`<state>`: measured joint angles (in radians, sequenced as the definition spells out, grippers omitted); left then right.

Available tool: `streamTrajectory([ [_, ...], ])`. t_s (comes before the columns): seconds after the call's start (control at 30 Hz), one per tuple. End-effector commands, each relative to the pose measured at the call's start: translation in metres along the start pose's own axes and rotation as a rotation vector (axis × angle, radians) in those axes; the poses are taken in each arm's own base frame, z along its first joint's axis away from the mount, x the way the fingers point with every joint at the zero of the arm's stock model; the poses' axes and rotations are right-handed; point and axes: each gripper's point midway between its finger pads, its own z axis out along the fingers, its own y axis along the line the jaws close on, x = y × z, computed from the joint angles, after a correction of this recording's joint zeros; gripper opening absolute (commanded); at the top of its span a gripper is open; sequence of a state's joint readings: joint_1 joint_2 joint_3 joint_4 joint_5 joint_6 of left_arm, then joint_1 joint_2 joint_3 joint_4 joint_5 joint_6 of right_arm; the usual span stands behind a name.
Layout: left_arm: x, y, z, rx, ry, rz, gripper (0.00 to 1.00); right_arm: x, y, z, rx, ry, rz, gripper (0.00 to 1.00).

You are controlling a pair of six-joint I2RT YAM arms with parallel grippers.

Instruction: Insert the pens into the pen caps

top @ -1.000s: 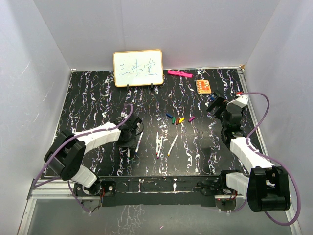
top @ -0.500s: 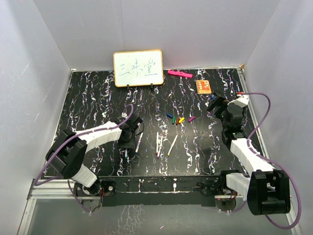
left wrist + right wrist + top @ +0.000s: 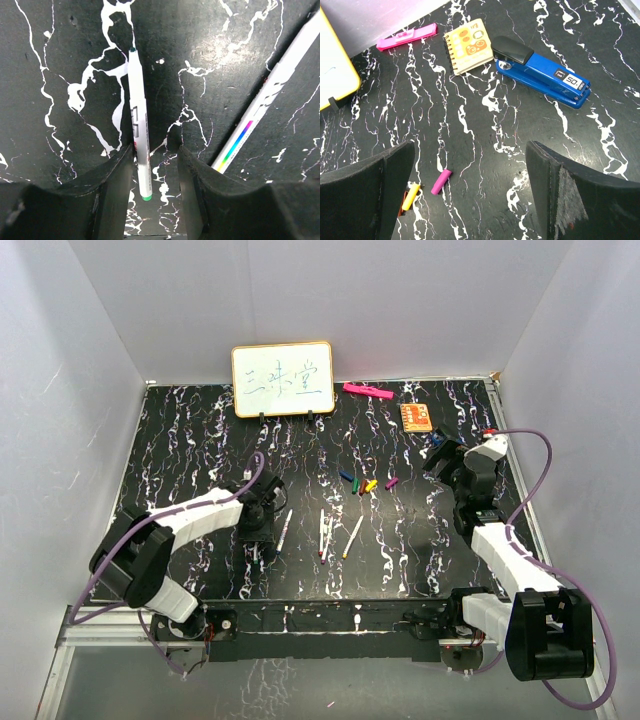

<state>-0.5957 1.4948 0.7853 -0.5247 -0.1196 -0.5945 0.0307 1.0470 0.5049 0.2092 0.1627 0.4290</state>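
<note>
Black marbled table (image 3: 180, 440), white walls. Left tool (image 3: 155, 155) low, jaws half-wide astride green-tipped pen (image 3: 137, 125) lying flat, unclamped, probably lined up for pickup. Right tool (image 3: 470, 165) wide, empty, hovering near caps (image 3: 365, 483), likely waiting.

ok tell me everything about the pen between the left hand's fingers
The pen is thin, with a white plastic-looking barrel, black print, a dark green tip and a green rear end. It lies flat on the black marbled table, uncapped, between the left hand's open fingers, against one, not clamped.
</note>
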Motion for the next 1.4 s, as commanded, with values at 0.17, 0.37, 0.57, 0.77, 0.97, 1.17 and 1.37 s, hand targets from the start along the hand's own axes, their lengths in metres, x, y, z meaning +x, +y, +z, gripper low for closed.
streamTrajectory([
  [0.17, 0.034, 0.017, 0.021, -0.013, 0.138, 0.004, 0.41, -0.030, 0.029, -0.003, -0.090, -0.025, 0.002, 0.89],
  [0.37, 0.035, 0.019, 0.027, -0.039, 0.165, 0.019, 0.40, -0.021, 0.049, -0.004, -0.076, 0.031, -0.050, 0.89],
  [0.57, 0.036, 0.037, 0.030, -0.151, 0.184, 0.037, 0.37, -0.008, 0.069, -0.009, -0.069, 0.054, -0.091, 0.89],
  [0.77, 0.040, 0.039, 0.032, -0.156, 0.201, 0.044, 0.29, -0.003, 0.079, -0.009, -0.100, 0.068, -0.087, 0.90],
  [0.97, 0.043, 0.046, 0.037, -0.197, 0.213, 0.049, 0.04, 0.006, 0.082, -0.008, -0.094, 0.098, -0.096, 0.76],
  [1.17, 0.045, 0.051, 0.046, -0.238, 0.227, 0.056, 0.00, 0.015, 0.085, -0.008, -0.096, 0.122, -0.100, 0.70],
  [1.37, 0.040, 0.039, 0.051, -0.172, 0.226, 0.081, 0.00, 0.027, 0.090, -0.006, -0.102, 0.162, -0.112, 0.69],
])
